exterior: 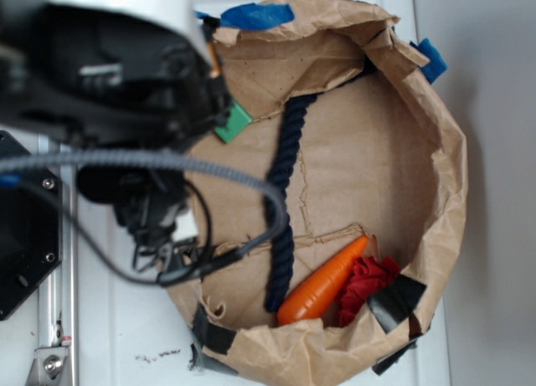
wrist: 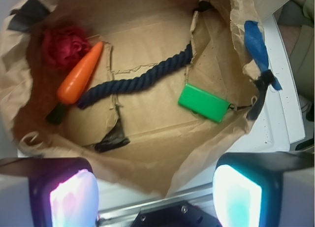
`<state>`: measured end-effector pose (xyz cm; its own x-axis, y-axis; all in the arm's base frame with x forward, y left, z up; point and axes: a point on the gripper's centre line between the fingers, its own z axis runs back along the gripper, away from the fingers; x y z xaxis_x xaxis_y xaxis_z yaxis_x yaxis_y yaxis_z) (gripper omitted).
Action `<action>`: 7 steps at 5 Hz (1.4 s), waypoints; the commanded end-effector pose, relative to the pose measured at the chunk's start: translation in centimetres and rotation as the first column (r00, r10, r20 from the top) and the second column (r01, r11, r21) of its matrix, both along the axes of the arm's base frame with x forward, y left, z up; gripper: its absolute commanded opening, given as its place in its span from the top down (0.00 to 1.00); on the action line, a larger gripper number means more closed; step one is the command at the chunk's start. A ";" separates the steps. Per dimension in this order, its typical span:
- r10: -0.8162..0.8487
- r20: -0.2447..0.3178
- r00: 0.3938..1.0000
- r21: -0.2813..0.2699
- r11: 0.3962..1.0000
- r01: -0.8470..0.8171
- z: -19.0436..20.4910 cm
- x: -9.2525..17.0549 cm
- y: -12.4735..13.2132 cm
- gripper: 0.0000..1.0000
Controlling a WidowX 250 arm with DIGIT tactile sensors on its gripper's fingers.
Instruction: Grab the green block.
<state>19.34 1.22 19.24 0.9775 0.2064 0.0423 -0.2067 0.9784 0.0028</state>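
The green block (wrist: 204, 103) is a flat bright green rectangle lying on the floor of the brown paper bag (wrist: 147, 153), right of the rope's end. In the exterior view only a corner of the green block (exterior: 234, 123) shows past the arm. My gripper (wrist: 156, 197) is open and empty, well above the bag's near rim, with its glowing fingertips (wrist: 74, 197) wide apart. The block lies ahead of the gripper and slightly to the right. In the exterior view the gripper itself is hidden by the dark arm body at upper left.
A dark blue rope (wrist: 138, 81) lies across the bag floor. An orange carrot (wrist: 79, 73) and a red cloth (wrist: 63, 44) sit at the left. Black tape (wrist: 112, 140) and blue tape (wrist: 257, 42) mark the bag. The bag walls stand up all round.
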 end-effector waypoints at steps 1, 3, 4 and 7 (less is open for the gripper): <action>-0.140 0.051 0.989 -0.028 0.989 0.142 0.2 0.9 0.9 0.00; -0.562 0.127 0.818 -0.035 0.821 0.569 -1.7 1.3 0.6 0.00; -0.643 0.093 0.760 -0.160 0.744 0.649 -2.3 2.6 0.9 0.00; -0.749 0.048 0.661 -0.126 0.652 0.748 -5.3 4.0 2.3 0.00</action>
<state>23.13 3.86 12.75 0.8166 -0.5764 0.0291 0.5725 0.8027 -0.1670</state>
